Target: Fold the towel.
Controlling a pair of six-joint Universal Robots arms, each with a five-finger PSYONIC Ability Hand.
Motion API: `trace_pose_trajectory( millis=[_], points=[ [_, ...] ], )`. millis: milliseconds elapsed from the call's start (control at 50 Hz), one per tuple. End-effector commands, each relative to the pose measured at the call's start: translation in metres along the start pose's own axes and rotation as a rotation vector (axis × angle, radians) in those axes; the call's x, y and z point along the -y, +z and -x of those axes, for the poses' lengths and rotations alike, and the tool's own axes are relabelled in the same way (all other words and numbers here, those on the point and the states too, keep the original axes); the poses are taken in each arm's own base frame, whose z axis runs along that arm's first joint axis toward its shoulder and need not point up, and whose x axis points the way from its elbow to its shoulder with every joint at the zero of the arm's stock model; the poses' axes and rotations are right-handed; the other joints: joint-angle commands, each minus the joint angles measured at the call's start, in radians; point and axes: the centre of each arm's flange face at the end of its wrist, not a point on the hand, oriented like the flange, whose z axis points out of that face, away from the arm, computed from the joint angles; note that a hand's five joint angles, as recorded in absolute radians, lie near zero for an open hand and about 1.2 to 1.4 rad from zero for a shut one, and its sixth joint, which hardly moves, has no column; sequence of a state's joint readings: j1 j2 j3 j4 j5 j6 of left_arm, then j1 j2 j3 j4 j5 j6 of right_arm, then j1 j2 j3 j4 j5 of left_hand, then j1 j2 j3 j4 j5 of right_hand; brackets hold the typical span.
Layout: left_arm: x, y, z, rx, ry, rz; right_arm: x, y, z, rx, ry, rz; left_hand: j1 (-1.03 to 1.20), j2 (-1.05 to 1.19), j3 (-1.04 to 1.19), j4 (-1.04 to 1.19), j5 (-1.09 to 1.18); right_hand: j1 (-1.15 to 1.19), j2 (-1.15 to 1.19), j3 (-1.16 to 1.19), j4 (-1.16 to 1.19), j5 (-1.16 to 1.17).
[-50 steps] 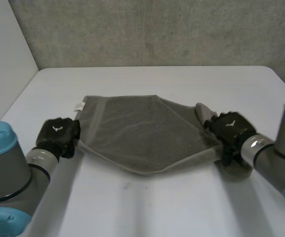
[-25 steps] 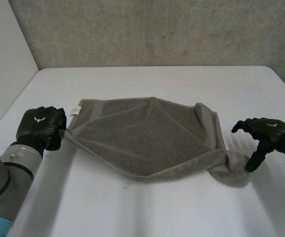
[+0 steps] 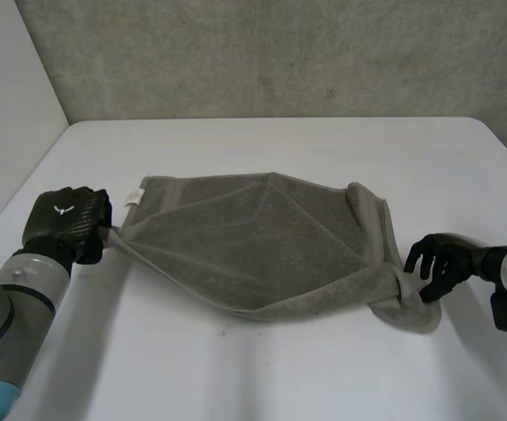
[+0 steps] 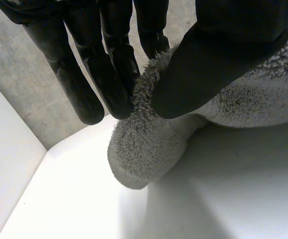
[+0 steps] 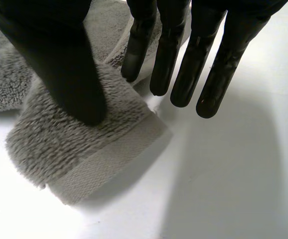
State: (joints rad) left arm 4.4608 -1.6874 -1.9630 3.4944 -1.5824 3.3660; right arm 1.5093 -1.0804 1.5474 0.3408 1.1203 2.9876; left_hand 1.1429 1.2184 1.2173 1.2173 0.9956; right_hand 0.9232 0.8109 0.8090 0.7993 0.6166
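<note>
Towel (image 3: 262,237): grey terry, lying mid-table, long axis running from hand to hand. Near edge sags to a shallow point toward the robot. A diagonal flap lies across the right half, and the right end is bunched into a thick roll. A small white label (image 3: 133,196) sits at the far-left corner.

Left hand (image 3: 65,224): at the towel's left corner, which is raised slightly off the table (image 3: 280,140). The left wrist view shows the cloth (image 4: 144,149) pinched between the thumb and the fingers (image 4: 109,74), with a folded lobe hanging below the grip.

Right hand (image 3: 442,259): at the bunched right corner. In the right wrist view the thumb (image 5: 59,59) presses down on top of the folded corner (image 5: 69,144). The fingers (image 5: 184,64) are straight and spread apart from the thumb, past the cloth's edge over bare table. No pinch, nothing gripped.

Surroundings: white table, grey concrete wall (image 3: 280,53) behind.
</note>
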Motion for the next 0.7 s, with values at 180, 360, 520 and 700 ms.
trace_pose_trajectory(
  millis=[180, 360, 520, 700],
  points=[
    [0.025, 0.013, 0.019, 0.061, -0.005, -0.080, 0.053, -0.041, 0.026, 0.159, -0.040, -0.191, 0.253, 0.178, 0.179, 0.179, 0.226, 0.473, 0.585, 0.587, 0.597, 0.605],
    [0.042, 0.015, 0.024, 0.068, -0.010, -0.132, 0.061, -0.066, 0.040, 0.156, -0.092, -0.261, 0.253, 0.178, 0.179, 0.179, 0.226, 0.436, 0.549, 0.550, 0.560, 0.568],
    [0.025, 0.008, 0.017, 0.035, -0.010, -0.081, 0.031, -0.047, 0.040, 0.157, -0.136, -0.150, 0.253, 0.178, 0.179, 0.179, 0.226, 0.248, 0.360, 0.362, 0.372, 0.380],
    [0.021, 0.008, 0.018, 0.036, -0.011, -0.068, 0.004, -0.026, 0.033, 0.133, -0.150, -0.035, 0.253, 0.178, 0.179, 0.179, 0.226, 0.172, 0.284, 0.286, 0.296, 0.304]
  ],
)
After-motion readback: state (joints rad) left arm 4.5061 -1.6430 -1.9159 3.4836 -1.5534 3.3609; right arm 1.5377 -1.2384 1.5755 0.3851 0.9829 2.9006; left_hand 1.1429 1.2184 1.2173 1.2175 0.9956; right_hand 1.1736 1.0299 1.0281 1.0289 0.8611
